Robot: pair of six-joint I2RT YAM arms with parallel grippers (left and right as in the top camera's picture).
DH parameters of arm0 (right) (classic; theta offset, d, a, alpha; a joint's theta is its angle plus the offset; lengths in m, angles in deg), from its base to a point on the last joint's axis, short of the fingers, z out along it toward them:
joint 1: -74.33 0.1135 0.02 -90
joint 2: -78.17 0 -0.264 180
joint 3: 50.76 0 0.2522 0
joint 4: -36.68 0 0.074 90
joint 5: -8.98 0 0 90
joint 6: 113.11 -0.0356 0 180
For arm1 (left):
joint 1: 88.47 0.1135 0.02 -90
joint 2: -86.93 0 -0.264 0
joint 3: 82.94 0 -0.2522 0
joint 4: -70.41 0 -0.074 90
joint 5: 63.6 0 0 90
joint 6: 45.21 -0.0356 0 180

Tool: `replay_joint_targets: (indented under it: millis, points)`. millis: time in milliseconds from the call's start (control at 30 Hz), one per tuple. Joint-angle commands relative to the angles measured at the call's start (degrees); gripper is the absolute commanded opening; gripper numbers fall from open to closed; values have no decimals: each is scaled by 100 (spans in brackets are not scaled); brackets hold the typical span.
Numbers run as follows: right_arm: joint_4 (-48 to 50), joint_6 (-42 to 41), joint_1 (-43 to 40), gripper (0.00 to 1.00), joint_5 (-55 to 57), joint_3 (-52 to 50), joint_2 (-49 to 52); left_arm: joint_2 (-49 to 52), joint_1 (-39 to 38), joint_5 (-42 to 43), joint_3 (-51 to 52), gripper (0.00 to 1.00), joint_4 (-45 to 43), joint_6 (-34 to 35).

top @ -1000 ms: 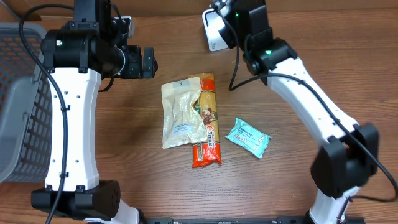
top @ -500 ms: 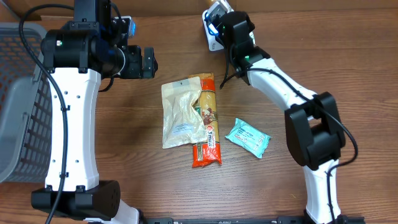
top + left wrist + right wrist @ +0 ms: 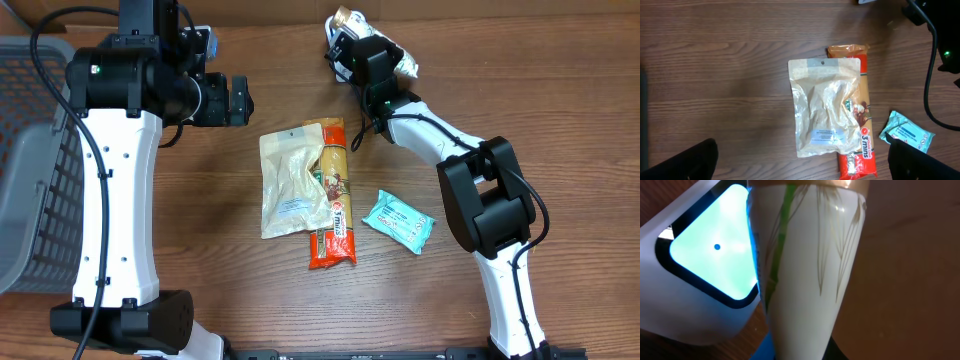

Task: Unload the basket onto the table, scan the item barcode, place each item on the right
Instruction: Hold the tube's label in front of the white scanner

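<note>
At the far edge of the surface, the right pincer was pinching a white packet just beside the lit window of the scanner; the scan itself seemed in hand. No barcode showed, so the next move probably called for turning the packet. The left pincer hung spread, empty.
</note>
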Motion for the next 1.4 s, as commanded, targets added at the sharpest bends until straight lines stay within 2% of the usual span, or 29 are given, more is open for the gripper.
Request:
replay_joint_targets:
  millis: [0, 600, 767, 933, 1000, 1167, 1367]
  points:
    - [170, 101, 28, 4, 162, 179, -94, 17, -11, -17, -15, 99, -4, -129]
    - [225, 238, 271, 4, 293, 195, -125, 17, -11, -17, -17, 100, -4, -129]
    - [881, 247, 328, 4, 800, 195, -122, 17, -11, -17, -15, 100, -4, -129]
    - [1547, 855, 361, 4, 1119, 195, -125, 17, -11, -17, -17, 100, -4, -129]
    - [1405, 1106, 365, 4, 935, 195, -125, 17, -11, -17, -15, 99, -2, -129]
    - [656, 1117, 315, 4, 153, 195, -105, 17, -11, -20, -17, 100, -4, -129]
    - [977, 1115, 105, 4, -289, 195, 9, 17, -11, -17, -17, 100, -4, -129]
